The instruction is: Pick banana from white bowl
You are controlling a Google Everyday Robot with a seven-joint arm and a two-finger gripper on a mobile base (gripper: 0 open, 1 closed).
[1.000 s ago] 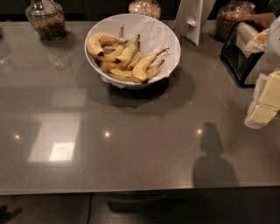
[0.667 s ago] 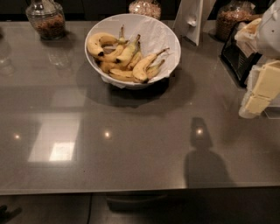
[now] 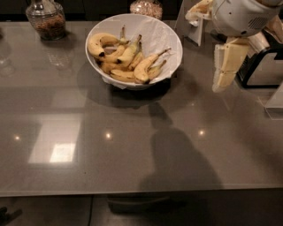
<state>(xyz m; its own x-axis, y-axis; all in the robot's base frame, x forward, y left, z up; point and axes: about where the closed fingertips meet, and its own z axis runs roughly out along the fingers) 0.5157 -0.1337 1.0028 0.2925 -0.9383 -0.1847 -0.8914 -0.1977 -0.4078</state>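
Note:
A large white bowl (image 3: 169,39) lined with white paper stands at the back middle of the grey counter. It holds several yellow bananas (image 3: 128,56) with brown spots, piled on its left and front side. My gripper (image 3: 226,66) hangs from the white arm at the upper right, above the counter and to the right of the bowl, apart from it. It holds nothing that I can see. Its shadow falls on the counter in front of the bowl.
A glass jar (image 3: 46,18) with brown contents stands at the back left; another jar (image 3: 148,7) is behind the bowl. A white card stand (image 3: 193,22) and a dark rack (image 3: 261,62) are at the back right. The counter's front edge (image 3: 132,192) runs along the bottom.
The arm and gripper have moved left, from the right edge toward the bowl. The shadow on the counter has shifted left and grown. The bowl and bananas have not moved.

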